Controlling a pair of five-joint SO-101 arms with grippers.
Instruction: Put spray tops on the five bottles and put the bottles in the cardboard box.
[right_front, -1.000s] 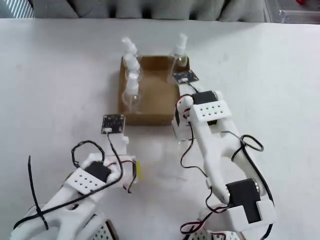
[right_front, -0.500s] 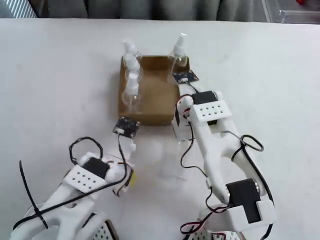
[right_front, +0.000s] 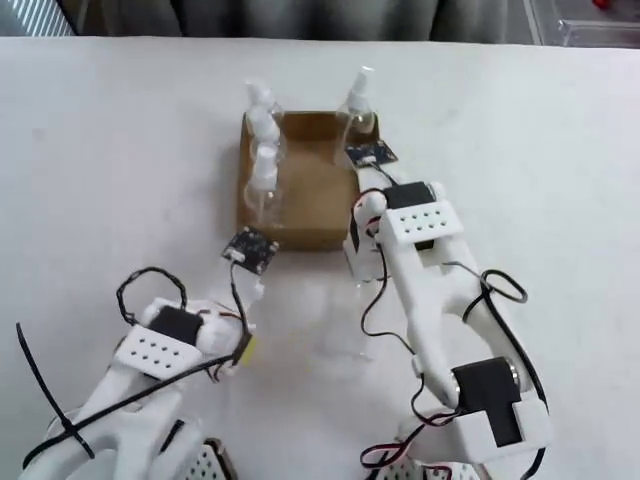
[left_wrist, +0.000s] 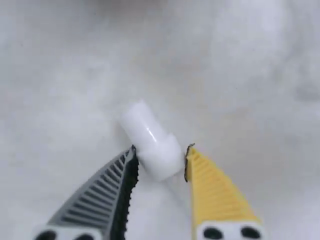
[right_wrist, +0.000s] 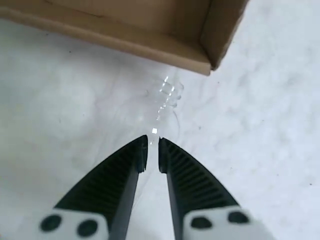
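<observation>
My left gripper (left_wrist: 160, 149) pinches top (left_wrist: 147, 135), nozzle pointing away from fingers. Bottle (right_front: 345, 320) stands near, to its right; my right gripper (right_wrist: 153, 142) narrow, I judge gripping its neck.

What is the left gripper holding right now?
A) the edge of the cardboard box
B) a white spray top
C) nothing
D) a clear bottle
B: in the left wrist view, the left gripper is closed on a white spray top, which sits between its grey and yellow fingers.

Four bottles (right_front: 263, 172) in cardboard box (right_front: 318, 205), mid-worktop (right_front: 520, 150). Fifth bottle (right_wrist: 166, 95) before its near right corner, spray top (left_wrist: 152, 142) before near left.
</observation>
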